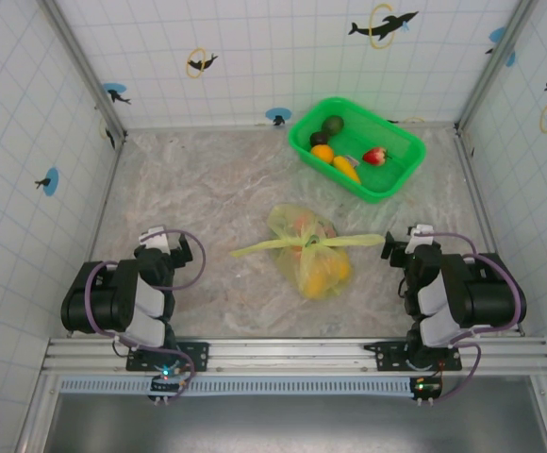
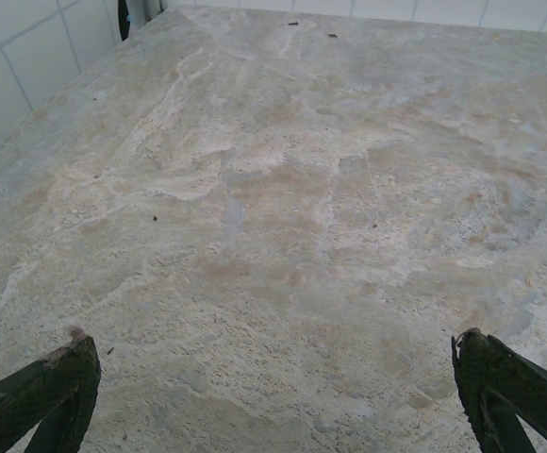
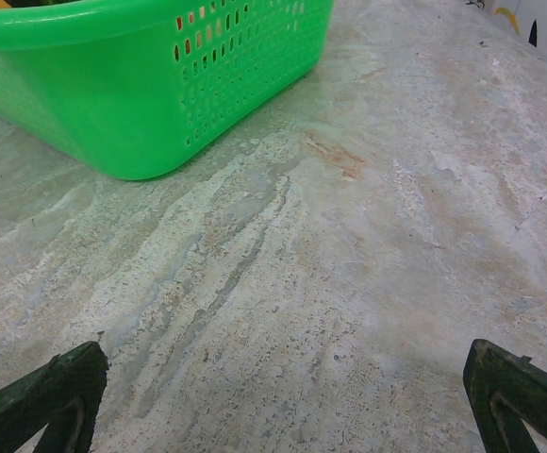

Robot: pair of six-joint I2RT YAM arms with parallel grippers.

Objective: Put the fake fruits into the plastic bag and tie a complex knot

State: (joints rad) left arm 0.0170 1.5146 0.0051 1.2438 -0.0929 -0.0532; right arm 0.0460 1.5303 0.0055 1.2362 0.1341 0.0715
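The plastic bag (image 1: 316, 260) lies in the middle of the table (image 1: 207, 189), fake fruits (image 1: 323, 274) inside, the knot (image 1: 308, 243) on top; it looks tied, though it is too small to be sure; our left gripper (image 2: 273, 377) and right gripper (image 3: 283, 387) are spread wide, holding nothing; we think only a gentle tug to check is left.

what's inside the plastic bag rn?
Through the plastic bag film, orange and yellow fake fruits show; the knot closes it. Film blurs them, so count and any fruit beneath stay hidden.
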